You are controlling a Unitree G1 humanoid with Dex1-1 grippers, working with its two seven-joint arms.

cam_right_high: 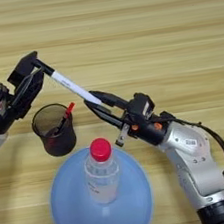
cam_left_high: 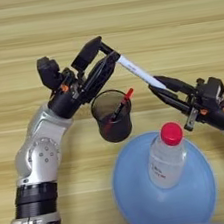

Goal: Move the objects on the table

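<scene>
Currently two pens: marker (cam_left_high: 137, 72), red-capped pen (cam_left_high: 119, 109).

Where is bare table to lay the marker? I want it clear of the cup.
Free: the table beyond both grippers. Crowded: the middle, where cup, bottle and blue plate sit close below the marker.

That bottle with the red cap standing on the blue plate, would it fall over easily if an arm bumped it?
Probably yes. The bottle is tall and narrow and stands upright, so a knock near its cap would likely tip it. It looks clear and possibly empty, so it is probably light. It stands on a smooth blue plate, so it might also slide.
</scene>
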